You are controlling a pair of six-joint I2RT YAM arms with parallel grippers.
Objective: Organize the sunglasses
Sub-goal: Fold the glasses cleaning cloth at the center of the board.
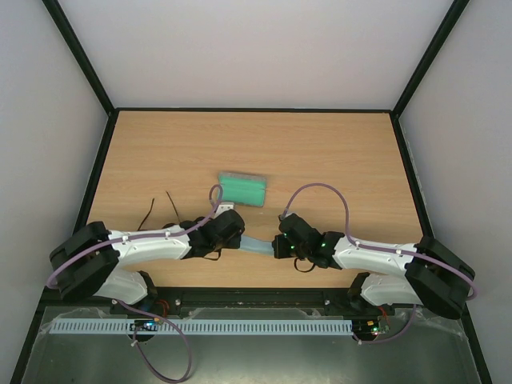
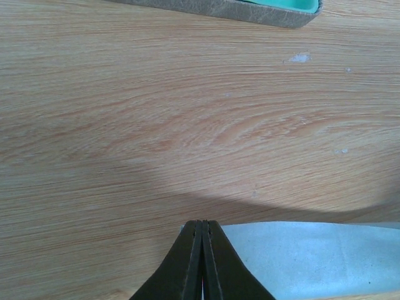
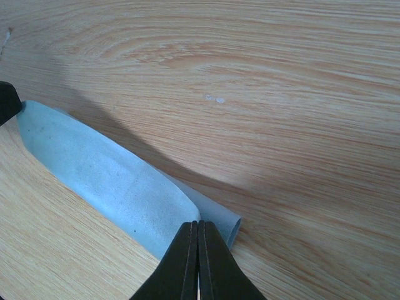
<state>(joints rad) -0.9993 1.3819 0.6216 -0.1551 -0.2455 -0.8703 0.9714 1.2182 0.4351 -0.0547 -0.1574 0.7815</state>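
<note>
A light blue-grey cloth point(image 1: 258, 246) hangs stretched between my two grippers near the table's front edge. The left gripper point(image 1: 239, 239) point(image 2: 201, 224) is shut on its left end point(image 2: 312, 256). The right gripper point(image 1: 277, 247) point(image 3: 198, 224) is shut on the right end, where the cloth point(image 3: 106, 175) curls into a fold. Thin black arms of the sunglasses point(image 1: 152, 211) stick out beyond my left arm; their lenses are hidden behind that arm. The grey case with green lining point(image 1: 242, 189) point(image 2: 250, 9) lies open just beyond the left gripper.
Bare wooden table point(image 1: 336, 160) stretches behind and to the right of the case. Black frame rails point(image 1: 94, 180) edge the table on both sides, with white walls around.
</note>
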